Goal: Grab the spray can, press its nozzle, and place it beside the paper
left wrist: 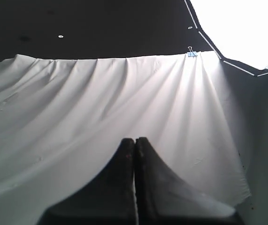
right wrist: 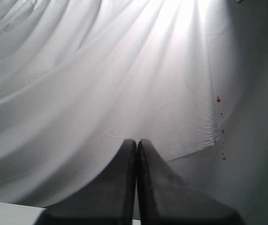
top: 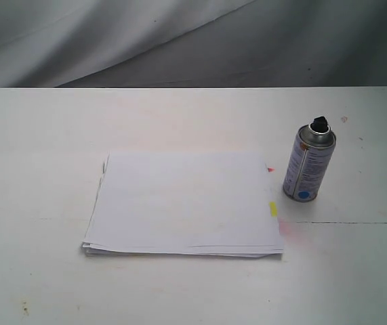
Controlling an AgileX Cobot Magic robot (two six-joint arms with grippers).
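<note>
The spray can (top: 308, 166) is seen upright on the table (top: 44, 135) in the right of the exterior frame, just beside the right edge of the paper (top: 186, 203) but not touching it; the paper fills the centre of that frame, with a red tab (top: 270, 169) and a yellow tab (top: 273, 208) along the edge facing the can. The black nozzle (top: 320, 124) sits on the can's top, far narrower than the body. Neither arm is seen in the exterior frame; in each wrist frame the left fingers (left wrist: 129, 152) and the right fingers (right wrist: 130, 152) are pressed together, empty, and pointed at a white cloth (left wrist: 101, 103) rather than at the table.

Several risks are judged from here; the can is tall and narrow, so it is likely to be tipped or rolled if it is met by fingers that have not been spread first, or if it is struck off-centre. A smooth metal wall may be let slip if it is gripped too high or too lightly. The small nozzle may be missed, or the can pushed out of the grip, if the press is not made straight down. Which way the nozzle's opening points cannot be told; spray may therefore be thrown onto the paper. The sheets may be shifted if the can is set down against their edge.
</note>
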